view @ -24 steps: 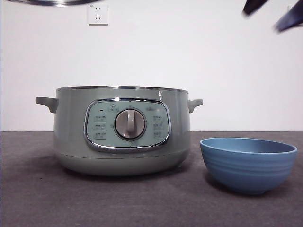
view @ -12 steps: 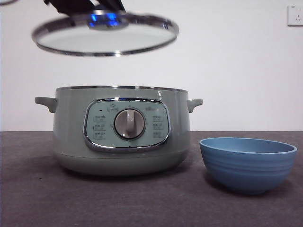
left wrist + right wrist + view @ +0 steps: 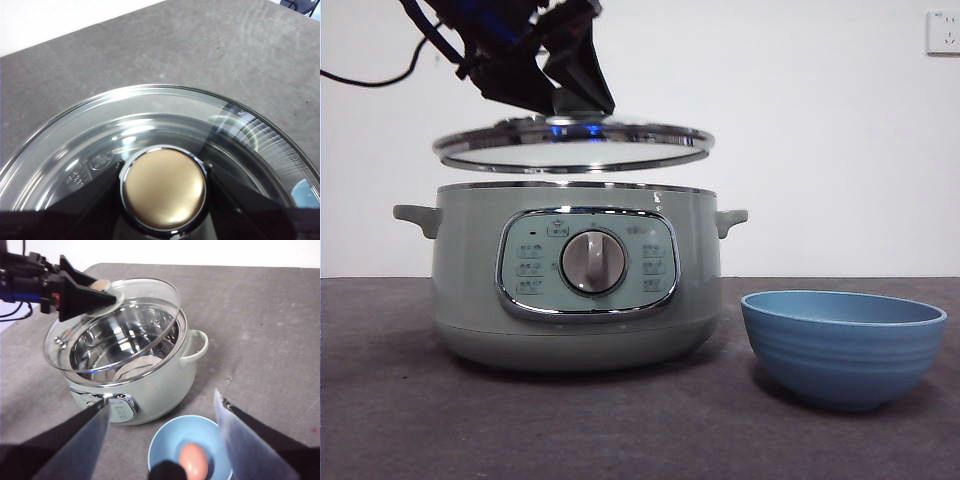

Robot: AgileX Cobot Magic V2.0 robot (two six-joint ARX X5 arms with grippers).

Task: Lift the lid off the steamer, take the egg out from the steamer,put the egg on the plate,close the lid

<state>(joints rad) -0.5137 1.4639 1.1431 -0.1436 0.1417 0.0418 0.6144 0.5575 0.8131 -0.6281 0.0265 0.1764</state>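
My left gripper (image 3: 570, 105) is shut on the knob (image 3: 164, 189) of the glass lid (image 3: 575, 148) and holds it level, a little above the open rim of the pale green steamer (image 3: 470, 280). The right wrist view shows the lid (image 3: 150, 295) over the steamer (image 3: 165, 380), with the left gripper (image 3: 95, 292) on its knob. The egg (image 3: 193, 460) lies in the blue plate (image 3: 170, 440) (image 3: 843, 345), which stands beside the steamer. My right gripper (image 3: 161, 402) is open and empty, high above the plate and the steamer's front.
The steamer's steel inside (image 3: 125, 350) shows through the lid, with a pale rack at the bottom. A handle (image 3: 196, 347) sticks out toward the plate. The grey table (image 3: 400, 420) runs to a white wall with a socket (image 3: 942, 32).
The lid has come down with my left gripper from the top of the front view to just above the steamer's rim. The dark gripper tips at the top right have left that view.
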